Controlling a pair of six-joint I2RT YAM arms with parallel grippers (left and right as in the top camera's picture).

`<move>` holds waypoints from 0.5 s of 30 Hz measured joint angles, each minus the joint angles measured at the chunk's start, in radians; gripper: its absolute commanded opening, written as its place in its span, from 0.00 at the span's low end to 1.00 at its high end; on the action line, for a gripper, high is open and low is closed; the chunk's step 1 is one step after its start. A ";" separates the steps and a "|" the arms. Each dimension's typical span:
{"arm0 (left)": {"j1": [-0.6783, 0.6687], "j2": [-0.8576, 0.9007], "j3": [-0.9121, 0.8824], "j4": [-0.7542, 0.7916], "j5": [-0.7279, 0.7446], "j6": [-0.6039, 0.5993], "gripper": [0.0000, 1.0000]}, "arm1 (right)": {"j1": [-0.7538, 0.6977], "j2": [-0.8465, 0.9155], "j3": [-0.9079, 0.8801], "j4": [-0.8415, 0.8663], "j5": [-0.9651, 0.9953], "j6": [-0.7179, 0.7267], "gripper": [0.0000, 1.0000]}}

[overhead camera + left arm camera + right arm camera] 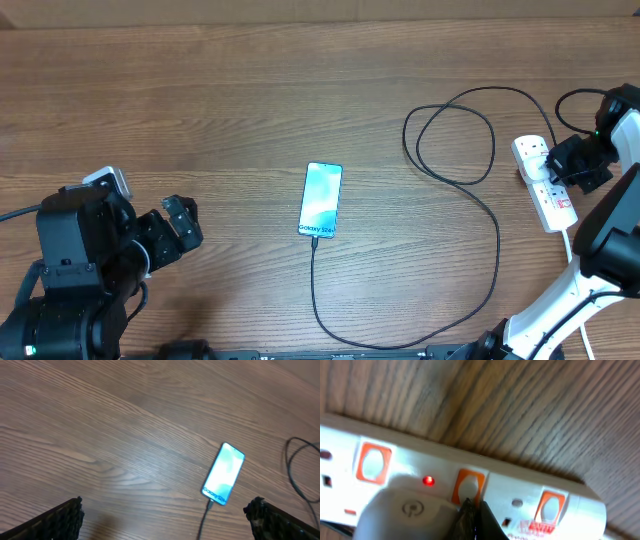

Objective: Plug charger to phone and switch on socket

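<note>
The socket (552,207), a white power strip, lies at the table's right edge, its long axis running obliquely from the far side towards the near side. The right gripper (556,170) is on it, while the left gripper (183,228) hangs spread wide, well apart to the left of the phone (321,199). In the right wrist view the strip crosses the frame, and the right gripper's tips, pressed together into one dark wedge with nothing between them, meet the lower edge of the middle orange switch (468,486). A red lamp (427,480) glows just beside it, above the white adapter (410,510). The charger (495,250) already ends at the phone's near end, so any remaining push goes straight ahead onto that rocker.
</note>
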 measured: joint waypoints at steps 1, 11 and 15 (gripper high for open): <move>0.000 0.000 0.000 0.000 -0.007 0.000 1.00 | 0.004 0.001 0.002 -0.016 -0.002 0.000 0.04; 0.000 0.000 0.000 -0.018 -0.040 0.000 1.00 | 0.048 -0.226 0.003 -0.053 -0.021 0.001 0.04; 0.000 0.000 0.000 -0.017 -0.039 0.000 1.00 | 0.100 -0.480 0.010 -0.079 -0.070 -0.017 0.04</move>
